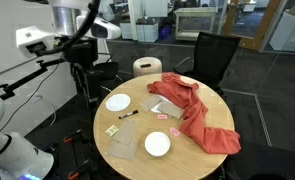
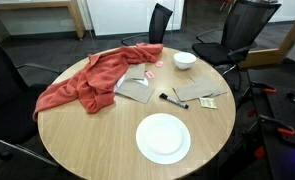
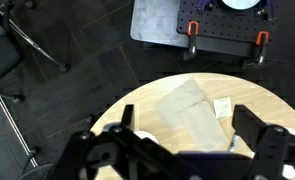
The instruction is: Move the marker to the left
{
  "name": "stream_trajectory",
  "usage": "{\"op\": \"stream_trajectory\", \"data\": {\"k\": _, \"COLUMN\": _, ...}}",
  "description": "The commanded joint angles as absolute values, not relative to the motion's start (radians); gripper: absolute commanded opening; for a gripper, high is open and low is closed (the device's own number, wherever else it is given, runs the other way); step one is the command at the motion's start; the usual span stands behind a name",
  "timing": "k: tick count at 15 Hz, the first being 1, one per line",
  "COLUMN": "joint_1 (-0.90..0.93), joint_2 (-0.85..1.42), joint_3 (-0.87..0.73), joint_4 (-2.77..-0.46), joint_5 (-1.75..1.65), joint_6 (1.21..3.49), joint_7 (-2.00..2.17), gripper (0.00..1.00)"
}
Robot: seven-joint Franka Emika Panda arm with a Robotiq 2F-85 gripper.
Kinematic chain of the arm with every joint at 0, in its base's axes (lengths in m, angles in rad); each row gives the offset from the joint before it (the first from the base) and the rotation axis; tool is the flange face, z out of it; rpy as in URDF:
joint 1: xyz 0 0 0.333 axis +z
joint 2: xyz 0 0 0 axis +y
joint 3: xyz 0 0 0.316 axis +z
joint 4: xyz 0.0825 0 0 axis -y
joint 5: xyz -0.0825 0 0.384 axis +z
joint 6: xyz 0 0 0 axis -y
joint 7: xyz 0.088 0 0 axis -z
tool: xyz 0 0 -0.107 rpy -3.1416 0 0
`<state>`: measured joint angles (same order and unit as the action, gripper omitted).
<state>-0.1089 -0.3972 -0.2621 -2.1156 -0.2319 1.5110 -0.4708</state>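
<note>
The marker [image 1: 128, 115] is a thin black stick lying on the round wooden table [image 1: 137, 158], between a white plate and a white bowl. It also shows in an exterior view [image 2: 173, 100] beside a beige napkin [image 2: 197, 93]. In the wrist view the marker [image 3: 234, 143] is partly hidden by the right finger. My gripper [image 3: 184, 122] is open and empty, high above the table's edge over the beige napkin [image 3: 192, 115]. In an exterior view the gripper [image 1: 85, 82] hangs off the table's far-left side, apart from the marker.
A red cloth [image 2: 92, 80] covers one side of the table over a white sheet [image 2: 137, 88]. A large white plate [image 2: 163, 137], a small bowl [image 2: 185, 60], a yellow piece [image 2: 208, 103] and a pink piece [image 2: 149, 75] lie near. Black chairs [image 2: 159, 22] stand around.
</note>
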Motion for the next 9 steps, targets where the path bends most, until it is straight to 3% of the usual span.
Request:
{"op": "stream_trajectory", "data": {"k": 1, "joint_1": -0.112, "joint_2": -0.396, "joint_3": -0.26, "joint_4": -2.113, "joint_5": -0.231, "joint_6": 1.509, "joint_7": -0.472, "gripper": 1.0}}
{"op": "stream_trajectory", "data": {"k": 9, "joint_1": -0.102, "joint_2": -0.377, "joint_3": -0.246, "joint_4": -2.117, "joint_5": -0.225, "joint_6": 1.525, "joint_7": -0.454, "gripper": 1.0}}
